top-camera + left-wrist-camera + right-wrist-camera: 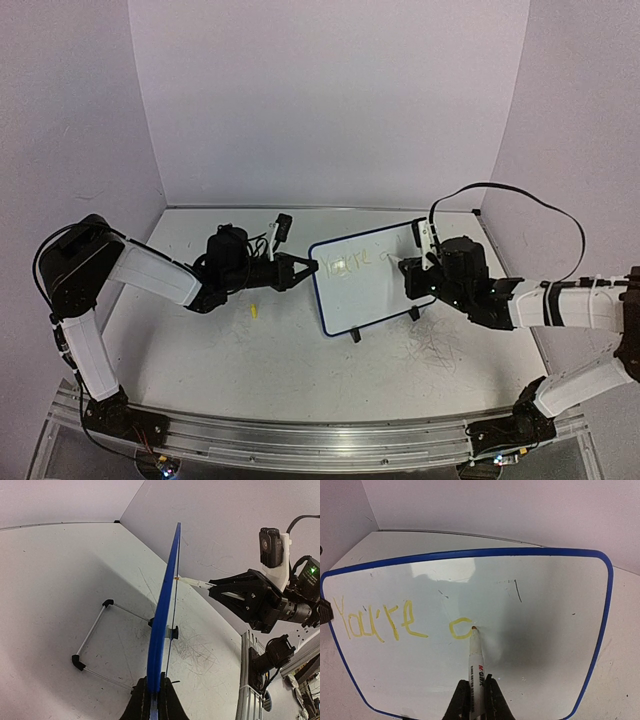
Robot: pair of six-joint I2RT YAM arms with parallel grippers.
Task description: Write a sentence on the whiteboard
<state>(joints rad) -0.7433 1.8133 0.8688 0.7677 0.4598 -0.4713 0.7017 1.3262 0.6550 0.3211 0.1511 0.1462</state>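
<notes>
We see the whiteboard (368,295) standing on its feet in the middle of the bench (200,345), between the arms. Our left end effector (303,268) pinches its left edge. Our right end effector (411,268) pinches a marker (476,662), its tip touching the board. The sentence (380,622) reads "You're", then a "c" at the tip, in yellow. A small yellow piece (255,311) lies on the bench left of the board.

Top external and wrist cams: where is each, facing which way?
Top external: above and behind the robot, looking down; both arms, left gripper and right gripper flank the whiteboard.
Left wrist: edge-on to the board, facing the right gripper; own fingers clamp its rim.
Right wrist: facing the board's front; own fingers hold the marker.
Shared: the whiteboard.
</notes>
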